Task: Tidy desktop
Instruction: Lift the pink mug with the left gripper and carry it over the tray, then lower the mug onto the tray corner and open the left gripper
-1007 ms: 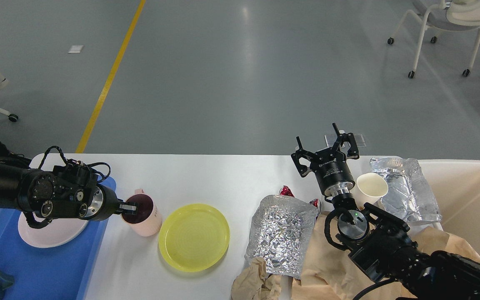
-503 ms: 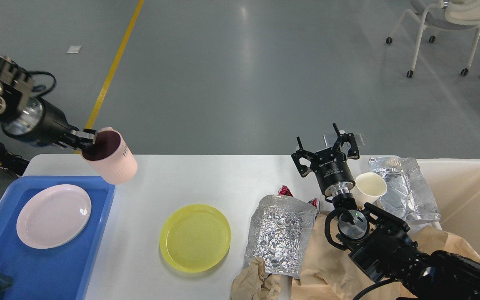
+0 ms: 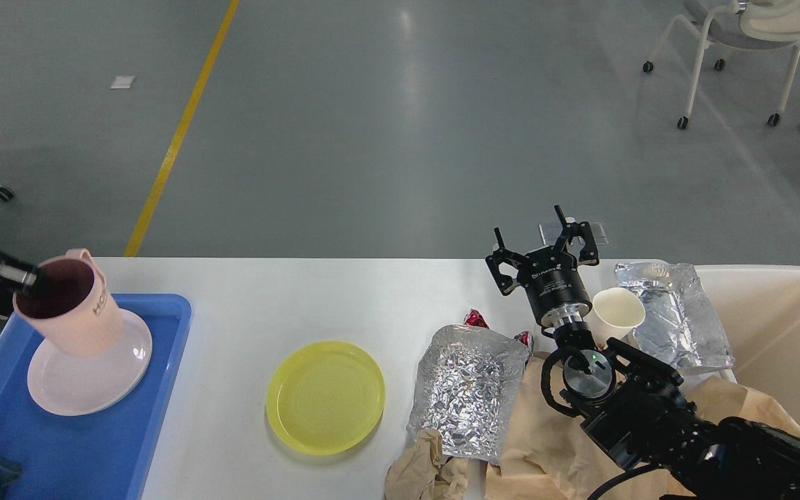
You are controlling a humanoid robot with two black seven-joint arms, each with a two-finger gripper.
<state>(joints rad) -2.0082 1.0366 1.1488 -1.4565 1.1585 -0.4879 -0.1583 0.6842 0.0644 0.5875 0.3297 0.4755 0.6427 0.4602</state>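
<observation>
Desktop (image 3: 344, 292): white table top spanning the lower view, far edge against grey floor.
Yellow plate (image 3: 325, 396): near the front edge, centre-left.
Foil bags: one (image 3: 467, 397) upright right of the plate; one (image 3: 678, 316) at the right end.
Paper cup (image 3: 619, 314): beside the right-end foil bag.
Brown paper (image 3: 546, 444): crumpled along the front edge.
Blue tray (image 3: 80, 444): left end, carrying a white plate (image 3: 87, 378).
Beige bin (image 3: 782, 326): right end.
Left gripper (image 3: 30, 280): pinched on the pink mug (image 3: 70, 305) rim, over the white plate.
Right gripper (image 3: 542, 243): fingers spread, empty, above the far edge.
</observation>
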